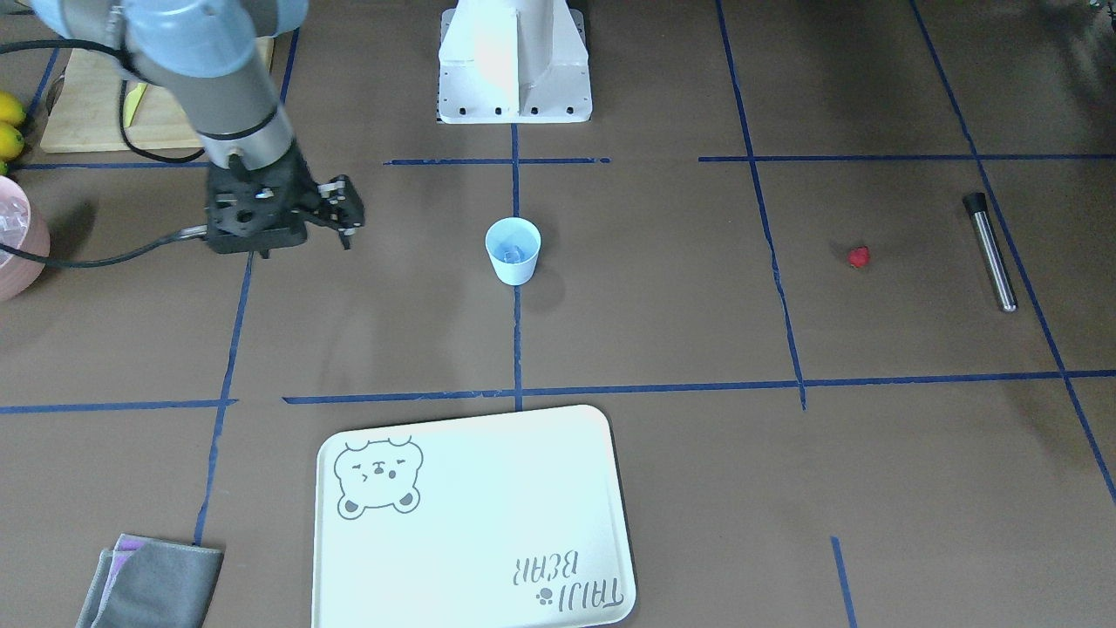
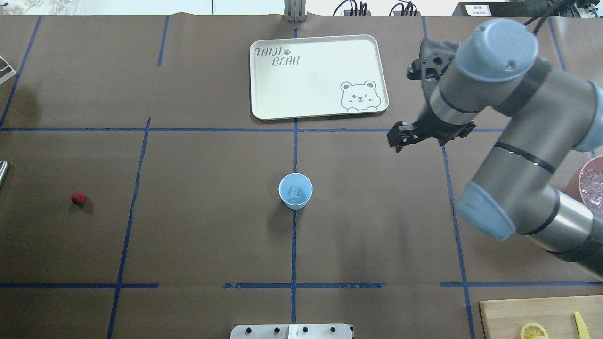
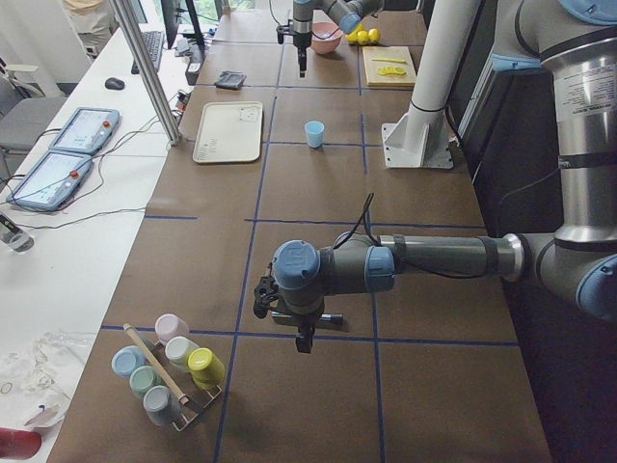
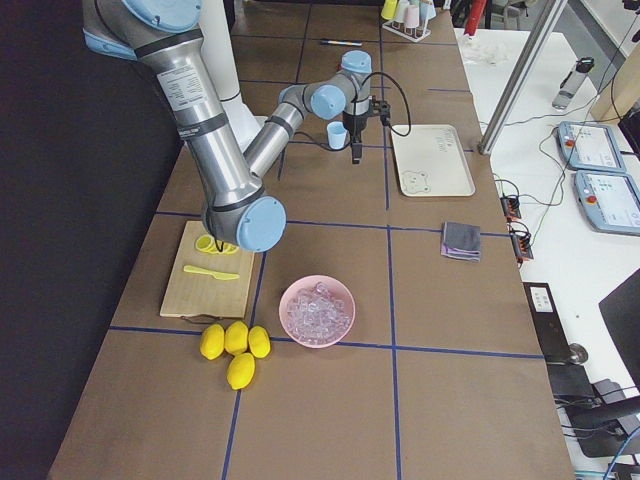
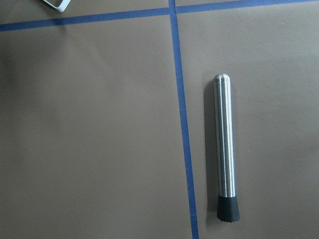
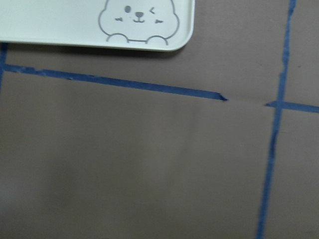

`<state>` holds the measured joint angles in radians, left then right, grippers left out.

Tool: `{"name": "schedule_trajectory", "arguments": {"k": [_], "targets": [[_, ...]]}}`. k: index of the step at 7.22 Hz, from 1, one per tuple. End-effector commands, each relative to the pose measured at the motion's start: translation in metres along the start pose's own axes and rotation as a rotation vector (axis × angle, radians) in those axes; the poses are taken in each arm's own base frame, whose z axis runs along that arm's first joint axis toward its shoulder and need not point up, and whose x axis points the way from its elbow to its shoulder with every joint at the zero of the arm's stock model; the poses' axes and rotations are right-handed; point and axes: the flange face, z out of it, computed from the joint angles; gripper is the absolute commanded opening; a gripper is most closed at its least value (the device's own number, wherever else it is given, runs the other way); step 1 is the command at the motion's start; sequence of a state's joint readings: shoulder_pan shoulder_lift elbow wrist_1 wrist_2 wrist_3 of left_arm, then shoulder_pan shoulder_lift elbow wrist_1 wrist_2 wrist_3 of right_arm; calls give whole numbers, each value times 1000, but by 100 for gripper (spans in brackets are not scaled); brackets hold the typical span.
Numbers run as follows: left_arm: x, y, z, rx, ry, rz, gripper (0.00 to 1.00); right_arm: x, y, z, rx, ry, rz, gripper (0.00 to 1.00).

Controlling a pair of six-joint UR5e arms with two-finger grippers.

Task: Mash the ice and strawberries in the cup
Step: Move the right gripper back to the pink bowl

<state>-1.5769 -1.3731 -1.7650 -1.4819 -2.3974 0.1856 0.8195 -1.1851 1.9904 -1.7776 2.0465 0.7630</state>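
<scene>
The pale-blue cup [image 1: 514, 270] stands upright at the table's middle, also in the overhead view [image 2: 286, 195]. An ice cube [image 2: 296, 191] lies inside it. More ice fills a pink bowl [image 4: 317, 310] at the robot's right end. The red strawberry [image 1: 859, 256] lies alone on the table at the robot's left, also in the overhead view [image 2: 78, 197]. My right gripper [image 1: 347, 228] hovers to the cup's right, fingers wide apart and empty. My left gripper [image 3: 304, 343] shows only in the exterior left view, and it is open and empty. It hangs over a steel muddler [image 5: 227, 149].
The muddler [image 1: 990, 253] lies beyond the strawberry. A white bear tray [image 1: 471, 523] sits across the table from the cup. A grey cloth [image 1: 153, 584], a cutting board [image 4: 210, 270] with lemon slices, whole lemons [image 4: 235, 345] and a rack of cups [image 3: 169, 371] stand around the edges.
</scene>
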Motion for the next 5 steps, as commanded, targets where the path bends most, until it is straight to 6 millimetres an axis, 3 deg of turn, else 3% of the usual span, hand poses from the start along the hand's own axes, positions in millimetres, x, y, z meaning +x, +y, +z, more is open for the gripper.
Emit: {"name": "schedule_trajectory", "arguments": {"k": [1,3,4,5], "targets": [[0,0,0,0,0,0,100,160,24,-22,-39,22,-125,98],[1,0,-1,2,0,3,100,269,60,-38,-69,-2,-176,97],[1,0,-1,2,0,4,100,306,81,-39,-76,3,-171,95],[1,0,-1,2,0,3,100,331,106,-25,-60,3,-183,94]]}}
